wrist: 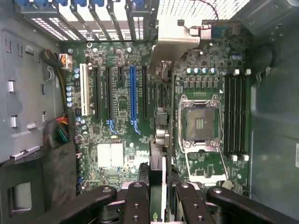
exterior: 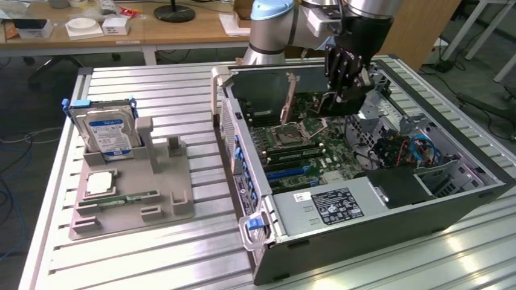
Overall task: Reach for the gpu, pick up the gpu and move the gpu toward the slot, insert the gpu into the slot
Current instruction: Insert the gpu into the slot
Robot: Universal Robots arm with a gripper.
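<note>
GPU (wrist: 161,116) in end effector (wrist: 159,184), above mobo (wrist: 119,119)

No lettering could be read. A blue-and-white label (exterior: 110,136) was carried by the hard drive (exterior: 96,112). A black label (exterior: 332,205) with white print and a small white sticker (exterior: 300,197) were carried by the grey metal housing (exterior: 310,219) inside the computer case (exterior: 387,238). None of this print was legible.

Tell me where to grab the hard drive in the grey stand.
On the hard drive, probably the free upper part, pinched across its flat faces from above: it stands upright, lower end seated in the grey stand.
</note>
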